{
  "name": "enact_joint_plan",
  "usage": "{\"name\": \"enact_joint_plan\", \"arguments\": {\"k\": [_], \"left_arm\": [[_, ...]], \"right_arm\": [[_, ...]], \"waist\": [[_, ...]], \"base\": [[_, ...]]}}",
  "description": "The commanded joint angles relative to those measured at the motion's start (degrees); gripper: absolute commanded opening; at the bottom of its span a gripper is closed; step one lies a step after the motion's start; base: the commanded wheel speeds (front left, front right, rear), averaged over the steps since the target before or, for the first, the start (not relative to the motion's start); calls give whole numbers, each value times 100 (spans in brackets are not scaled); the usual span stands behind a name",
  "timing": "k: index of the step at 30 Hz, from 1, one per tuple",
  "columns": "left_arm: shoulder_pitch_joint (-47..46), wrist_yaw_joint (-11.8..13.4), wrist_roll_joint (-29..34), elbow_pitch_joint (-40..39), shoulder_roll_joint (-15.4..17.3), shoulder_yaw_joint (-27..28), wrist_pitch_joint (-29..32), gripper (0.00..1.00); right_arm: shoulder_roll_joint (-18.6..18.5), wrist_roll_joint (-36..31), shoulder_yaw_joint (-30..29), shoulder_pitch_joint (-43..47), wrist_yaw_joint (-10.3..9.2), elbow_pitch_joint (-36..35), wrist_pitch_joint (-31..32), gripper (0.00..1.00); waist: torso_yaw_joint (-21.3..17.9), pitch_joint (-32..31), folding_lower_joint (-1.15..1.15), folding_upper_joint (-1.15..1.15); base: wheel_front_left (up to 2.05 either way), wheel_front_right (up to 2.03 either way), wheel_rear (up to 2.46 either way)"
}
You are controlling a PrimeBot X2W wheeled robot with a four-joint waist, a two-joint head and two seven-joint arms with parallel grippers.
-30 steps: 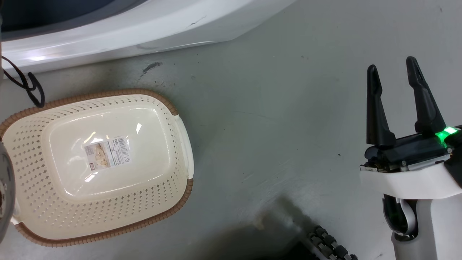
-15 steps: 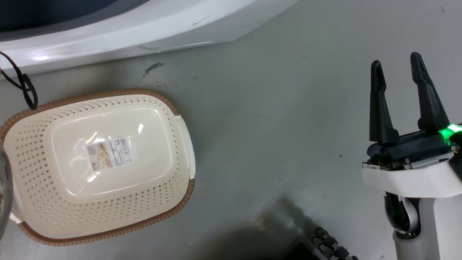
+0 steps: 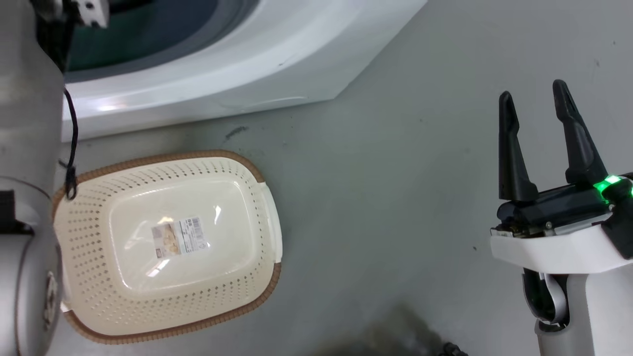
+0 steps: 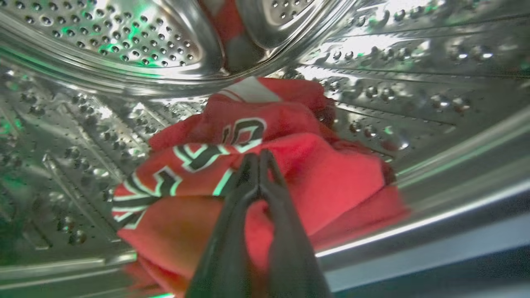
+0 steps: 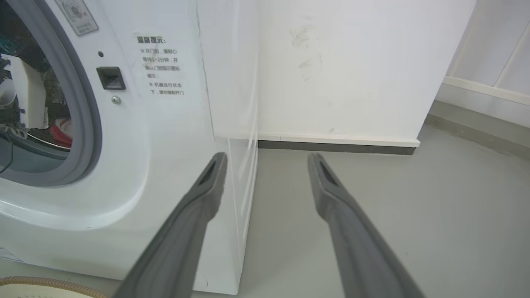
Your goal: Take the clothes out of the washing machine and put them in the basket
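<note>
Your left tool [image 4: 258, 159] has its fingers pressed together, tips against the clothes [image 4: 339, 182] heaped in the drum [image 4: 124, 41] of the washing machine [image 3: 222, 74]; whether cloth is pinched, you cannot tell. Your right tool [image 3: 533, 89] hangs wide open, holding nothing. The basket [image 3: 163, 157] sits on the floor [image 3: 395, 173] just before the machine.
</note>
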Motion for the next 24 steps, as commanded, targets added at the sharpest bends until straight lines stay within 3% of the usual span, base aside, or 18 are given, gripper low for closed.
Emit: {"name": "enact_joint_plan", "arguments": {"k": [1, 15, 24], "left_arm": [[121, -19, -39, 5, -14, 4, -72, 0], [1621, -29, -628, -346, -430, -380, -1033, 0], [2866, -30, -966, -1788, -359, -553, -1102, 0]], "right_arm": [[9, -58, 6, 81, -4, 15, -14, 100], [8, -382, 9, 516, -4, 194, -14, 100], [8, -473, 5, 861, -4, 306, -14, 100]], "waist": [[113, -253, 0, 0], [560, -1417, 0, 0], [776, -2086, 0, 0]], "base": [[0, 0, 0], [0, 0, 0], [0, 0, 0]]}}
